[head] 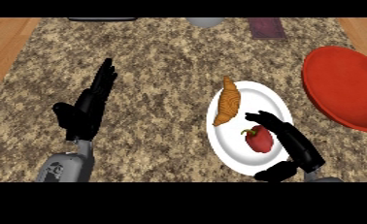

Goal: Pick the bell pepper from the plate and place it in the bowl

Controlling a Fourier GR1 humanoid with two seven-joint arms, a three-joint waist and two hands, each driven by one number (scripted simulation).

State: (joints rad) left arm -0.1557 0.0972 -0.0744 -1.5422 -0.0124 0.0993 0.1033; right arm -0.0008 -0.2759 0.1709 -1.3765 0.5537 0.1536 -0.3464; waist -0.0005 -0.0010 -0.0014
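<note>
A speckled granite counter (165,72) fills the view. One white plate (269,97) lies at about four o'clock, holding one red bell pepper (259,139) and one orange croissant (228,103). The right hand (294,143) hovers just beside the pepper at its three o'clock, fingers partly curled, thumb spread, gripping nothing. One red bowl (337,87) sits at three o'clock. The left hand (90,104) rests open at nine o'clock.

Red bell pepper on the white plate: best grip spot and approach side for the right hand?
Probably the wide red body of the red bell pepper, across its middle, coming from above and the right, where the right hand hovers with thumb and fingers spread. The green stem points upper left, too small to pinch. The orange croissant lies on the round white plate's left, so avoid that side.
</note>
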